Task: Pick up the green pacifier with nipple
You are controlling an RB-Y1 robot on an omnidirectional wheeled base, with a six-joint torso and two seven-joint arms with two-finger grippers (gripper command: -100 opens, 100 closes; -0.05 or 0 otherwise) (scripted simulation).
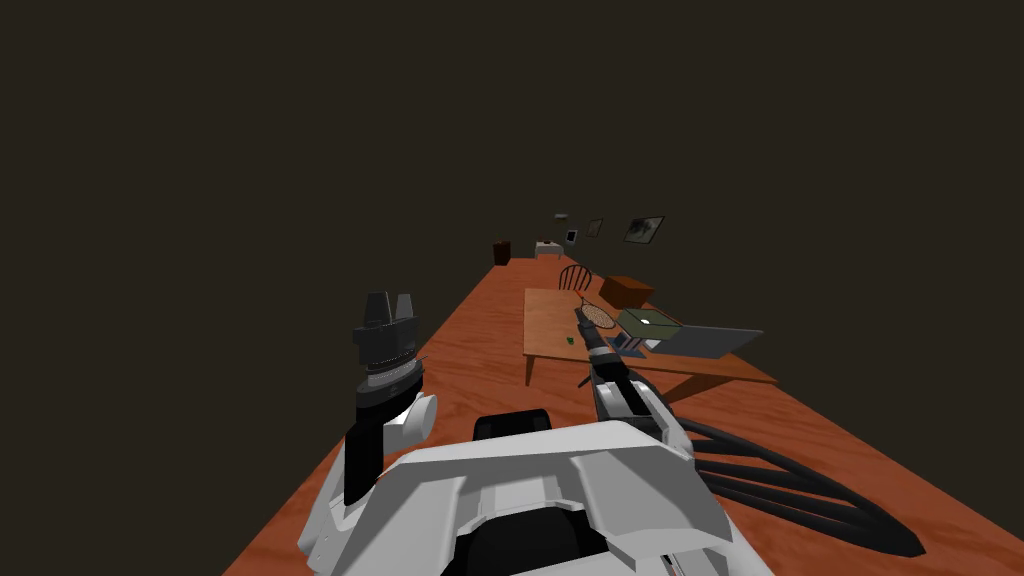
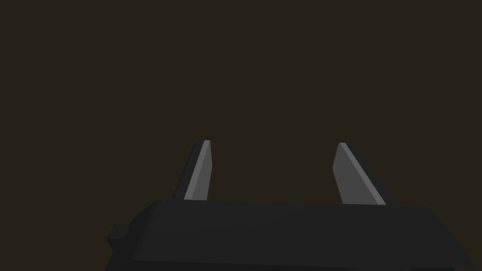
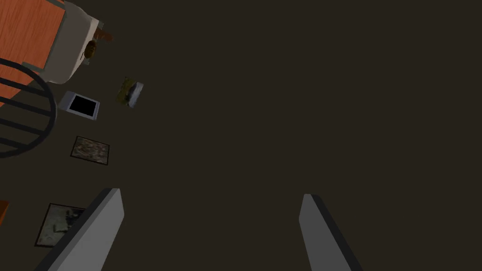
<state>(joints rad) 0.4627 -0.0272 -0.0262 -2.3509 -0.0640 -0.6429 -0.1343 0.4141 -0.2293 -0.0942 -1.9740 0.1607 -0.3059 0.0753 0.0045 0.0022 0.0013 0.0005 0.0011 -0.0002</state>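
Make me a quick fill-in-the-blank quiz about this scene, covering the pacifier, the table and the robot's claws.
1. The pacifier lying on the wooden table is coloured ____.
2. The left claw has its fingers ____.
3. The arm stretched toward the table is the ____ one.
Missing words: green, open, right.

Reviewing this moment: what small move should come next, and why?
Probably tilt the right tool down toward the green pacifier. The tool is open but faces picture frames on the far wall, while the pacifier lies on the table near its front edge, close beside that arm.
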